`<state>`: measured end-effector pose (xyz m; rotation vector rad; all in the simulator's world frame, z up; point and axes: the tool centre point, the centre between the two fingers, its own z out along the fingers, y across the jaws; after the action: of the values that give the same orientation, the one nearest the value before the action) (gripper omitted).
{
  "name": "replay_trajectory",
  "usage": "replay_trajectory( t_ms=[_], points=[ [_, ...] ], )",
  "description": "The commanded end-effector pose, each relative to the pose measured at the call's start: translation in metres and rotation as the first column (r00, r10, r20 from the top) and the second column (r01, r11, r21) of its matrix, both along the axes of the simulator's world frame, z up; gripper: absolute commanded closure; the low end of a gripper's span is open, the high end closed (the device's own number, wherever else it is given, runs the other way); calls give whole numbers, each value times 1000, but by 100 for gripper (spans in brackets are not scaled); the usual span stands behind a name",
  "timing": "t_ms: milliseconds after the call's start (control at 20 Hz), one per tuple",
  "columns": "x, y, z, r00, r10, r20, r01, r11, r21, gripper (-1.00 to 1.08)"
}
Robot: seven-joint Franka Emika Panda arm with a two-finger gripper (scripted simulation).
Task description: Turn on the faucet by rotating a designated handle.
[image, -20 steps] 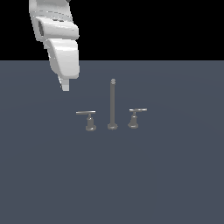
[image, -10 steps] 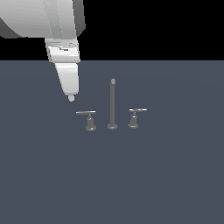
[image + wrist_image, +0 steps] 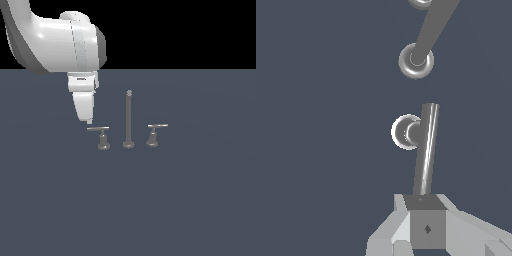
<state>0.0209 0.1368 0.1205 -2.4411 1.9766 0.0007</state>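
The faucet stands on the grey floor: a tall thin spout rod (image 3: 128, 117) with a round foot, and a handle on each side. The designated handle (image 3: 102, 137), with the longer dull lever bar (image 3: 98, 128), is on the exterior view's left. The other handle (image 3: 154, 135) has a paler bar. My gripper (image 3: 89, 120) points down with its jaws together, its tip just above the outer end of the lever bar. In the wrist view the gripper (image 3: 425, 201) sits at the end of the bar (image 3: 426, 150), holding nothing. Touching cannot be told.
The flat dark grey floor (image 3: 190, 200) spreads all around the faucet. The spout rod's foot (image 3: 416, 61) lies beyond the designated handle's post (image 3: 405, 131) in the wrist view. The white arm (image 3: 55, 42) fills the exterior view's upper left.
The arm has come lower and moved toward the exterior view's right. The gripper tip has dropped from well above the floor to just over the lever bar's outer end. The faucet has not moved.
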Motion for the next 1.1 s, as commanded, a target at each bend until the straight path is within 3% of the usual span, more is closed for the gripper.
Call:
replay_trajectory(
  t_ms=[0, 450, 1050],
  points=[
    [11, -2, -10, 999, -39, 1, 39, 999, -2, 108],
    [33, -9, -32, 993, -119, 0, 119, 993, -2, 108],
    [34, -9, -31, 993, -121, 0, 121, 993, -1, 108]
  ],
)
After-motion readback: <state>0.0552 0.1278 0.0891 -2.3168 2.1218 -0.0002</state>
